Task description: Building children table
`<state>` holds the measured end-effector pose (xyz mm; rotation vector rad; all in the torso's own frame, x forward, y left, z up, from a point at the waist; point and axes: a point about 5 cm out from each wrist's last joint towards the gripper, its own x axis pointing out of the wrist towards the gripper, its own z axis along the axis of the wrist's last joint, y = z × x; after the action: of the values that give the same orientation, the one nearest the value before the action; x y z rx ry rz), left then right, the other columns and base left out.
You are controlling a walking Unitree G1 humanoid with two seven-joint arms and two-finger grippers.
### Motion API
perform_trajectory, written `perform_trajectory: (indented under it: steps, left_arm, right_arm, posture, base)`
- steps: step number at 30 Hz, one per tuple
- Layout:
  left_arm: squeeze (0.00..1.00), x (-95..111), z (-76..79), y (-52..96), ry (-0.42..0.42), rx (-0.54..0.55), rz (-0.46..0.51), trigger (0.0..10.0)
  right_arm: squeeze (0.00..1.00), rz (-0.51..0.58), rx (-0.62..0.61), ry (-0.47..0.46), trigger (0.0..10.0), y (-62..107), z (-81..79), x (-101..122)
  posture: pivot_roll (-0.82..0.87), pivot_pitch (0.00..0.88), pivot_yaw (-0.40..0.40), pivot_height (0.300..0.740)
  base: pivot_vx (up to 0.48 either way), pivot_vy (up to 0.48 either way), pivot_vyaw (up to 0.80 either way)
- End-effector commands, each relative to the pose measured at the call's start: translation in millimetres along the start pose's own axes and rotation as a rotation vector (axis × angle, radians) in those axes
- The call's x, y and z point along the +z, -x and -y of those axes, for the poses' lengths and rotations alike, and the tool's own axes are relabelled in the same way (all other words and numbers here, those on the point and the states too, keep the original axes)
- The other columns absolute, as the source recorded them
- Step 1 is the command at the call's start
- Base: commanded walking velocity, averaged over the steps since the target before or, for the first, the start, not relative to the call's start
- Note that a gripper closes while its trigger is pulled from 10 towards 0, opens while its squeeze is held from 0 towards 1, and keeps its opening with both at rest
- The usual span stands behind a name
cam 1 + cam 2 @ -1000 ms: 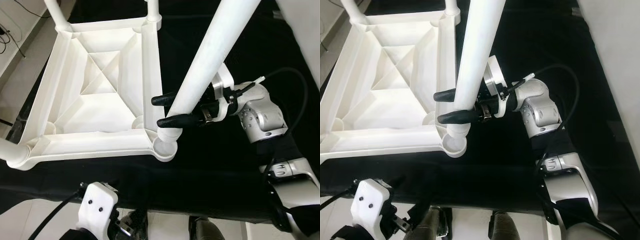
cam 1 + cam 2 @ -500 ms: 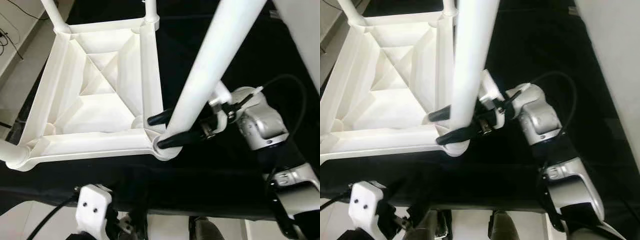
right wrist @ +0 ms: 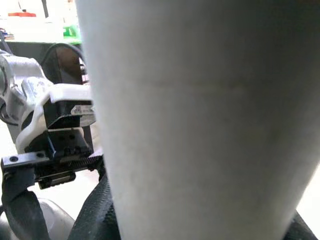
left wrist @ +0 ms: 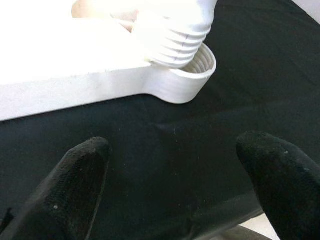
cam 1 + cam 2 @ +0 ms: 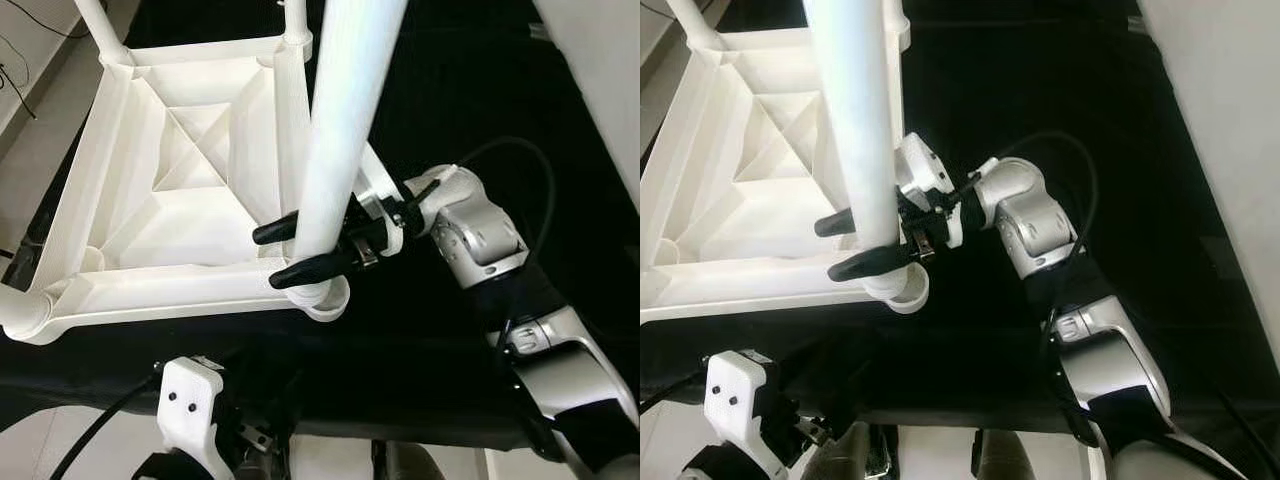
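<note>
I've got the right gripper point(image 5: 300, 250) clamped on the white leg point(image 5: 340, 130), fingers either side; its threaded end sits just below them on the rim of the corner socket point(image 5: 325, 297) of the upturned tabletop point(image 5: 180, 200); left gripper point(image 4: 175, 195) hangs spread nearby; next I'd judge: square the leg, twist it home.

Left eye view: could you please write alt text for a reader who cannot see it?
The robot's right hand grips a thick white plastic table leg, its threaded end at the near corner socket of an upturned white plastic tabletop on black cloth. The left hand's white wrist housing sits low in front.
</note>
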<state>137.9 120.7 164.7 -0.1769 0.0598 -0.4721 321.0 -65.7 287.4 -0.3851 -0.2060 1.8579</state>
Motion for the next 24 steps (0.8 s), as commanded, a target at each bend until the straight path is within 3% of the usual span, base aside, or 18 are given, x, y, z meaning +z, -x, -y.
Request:
perform_trajectory:
  steps: [1,10,24]
  left_arm:
    - [0.00,-3,0.5,1.5,0.020,-0.003,-0.010,10.0]
    - [0.00,-3,1.0,0.1,0.022,-0.006,-0.001,10.0]
    - [0.00,-2,0.7,0.7,0.019,-0.007,0.005,10.0]
  right_arm:
    - [0.00,-0.004,0.020,-0.027,10.0,-1.0,-1.6,-4]
    - [0.00,-0.026,0.083,-0.064,10.0,9.1,-4.3,-5]
    - [0.00,-0.030,0.103,-0.100,10.0,7.9,-7.0,-12]
  posture:
    - [0.10,0.328,-0.016,0.740]
    - [0.10,0.335,-0.020,0.740]
    - [0.11,0.341,-0.019,0.740]
  base:
    - [0.000,0.000,0.00]
    - [0.000,0.000,0.00]
    - [0.000,0.000,0.00]
